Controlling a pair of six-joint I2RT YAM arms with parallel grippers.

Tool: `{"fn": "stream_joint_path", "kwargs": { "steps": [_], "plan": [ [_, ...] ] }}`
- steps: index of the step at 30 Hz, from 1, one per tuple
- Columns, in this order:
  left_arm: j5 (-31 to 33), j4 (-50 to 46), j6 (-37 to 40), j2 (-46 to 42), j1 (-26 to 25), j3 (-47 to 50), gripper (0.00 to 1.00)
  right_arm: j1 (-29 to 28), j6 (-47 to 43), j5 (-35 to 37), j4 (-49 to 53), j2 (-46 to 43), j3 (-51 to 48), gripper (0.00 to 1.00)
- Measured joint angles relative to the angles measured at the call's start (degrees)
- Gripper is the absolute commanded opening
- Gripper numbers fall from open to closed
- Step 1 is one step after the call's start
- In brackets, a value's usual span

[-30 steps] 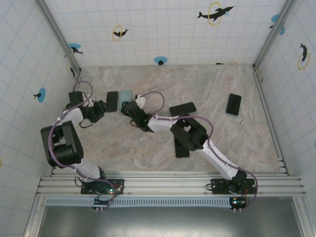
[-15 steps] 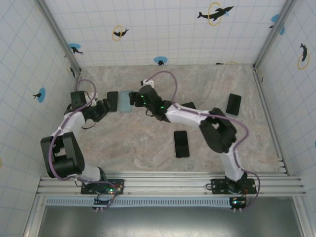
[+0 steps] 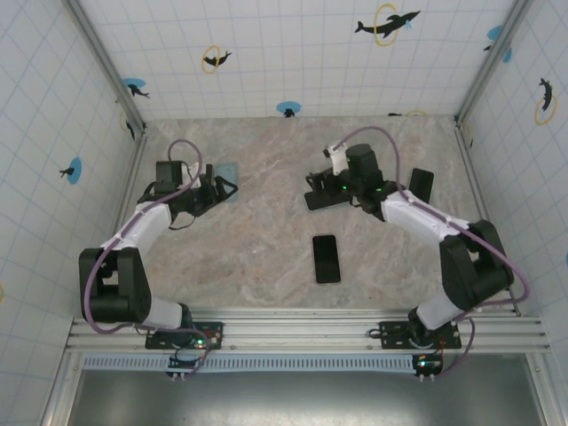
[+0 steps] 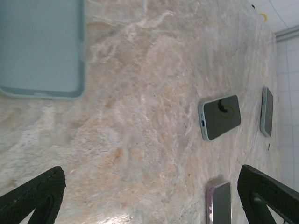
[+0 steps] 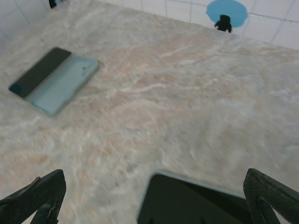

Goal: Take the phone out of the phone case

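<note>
An empty teal phone case (image 5: 65,84) lies flat with a bare black phone (image 5: 39,72) touching its long side. The same teal case (image 3: 229,170) (image 4: 39,46) sits at the back left of the table. My left gripper (image 3: 215,187) (image 4: 150,172) hovers open just left of it, holding nothing. My right gripper (image 3: 318,192) (image 5: 154,173) is open above the near end of a dark phone in a light case (image 3: 330,199) (image 5: 201,200).
A phone in a purple case (image 3: 327,258) (image 4: 219,203) lies mid-table. Another cased phone (image 3: 421,186) (image 4: 266,112) lies at the right near the wall rail. Marbled tabletop (image 3: 266,240) lies bare between them.
My right arm swung from beside the teal case across to the cased phone right of centre. My left gripper shifted right, over the bare black phone and closer to the teal case.
</note>
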State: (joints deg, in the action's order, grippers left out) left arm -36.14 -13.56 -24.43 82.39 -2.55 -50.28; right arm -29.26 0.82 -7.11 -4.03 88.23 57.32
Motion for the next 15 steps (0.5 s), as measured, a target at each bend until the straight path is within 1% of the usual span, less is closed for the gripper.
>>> {"fn": "stream_joint_path", "kwargs": {
  "steps": [4, 7, 10, 15],
  "plan": [
    [0.2, 0.9, 0.2, 1.4, -2.8, -0.4, 0.98, 3.2, -4.1, -1.8, 3.0, -5.7, -4.8, 0.99],
    [0.7, 1.2, 0.7, 3.3, -4.6, -1.4, 0.98, 5.9, -4.7, -2.9, 4.2, -8.7, -7.6, 0.99],
    [0.9, 1.6, 1.7, 5.4, -6.2, -2.9, 0.98, 7.9, -3.8, -3.6, 4.3, -10.3, -9.7, 0.99],
    [1.3, 1.7, 3.1, 8.7, -8.1, -6.1, 0.98, 7.9, 1.8, -2.4, 6.7, -9.6, -10.1, 0.99]
  ]
}}
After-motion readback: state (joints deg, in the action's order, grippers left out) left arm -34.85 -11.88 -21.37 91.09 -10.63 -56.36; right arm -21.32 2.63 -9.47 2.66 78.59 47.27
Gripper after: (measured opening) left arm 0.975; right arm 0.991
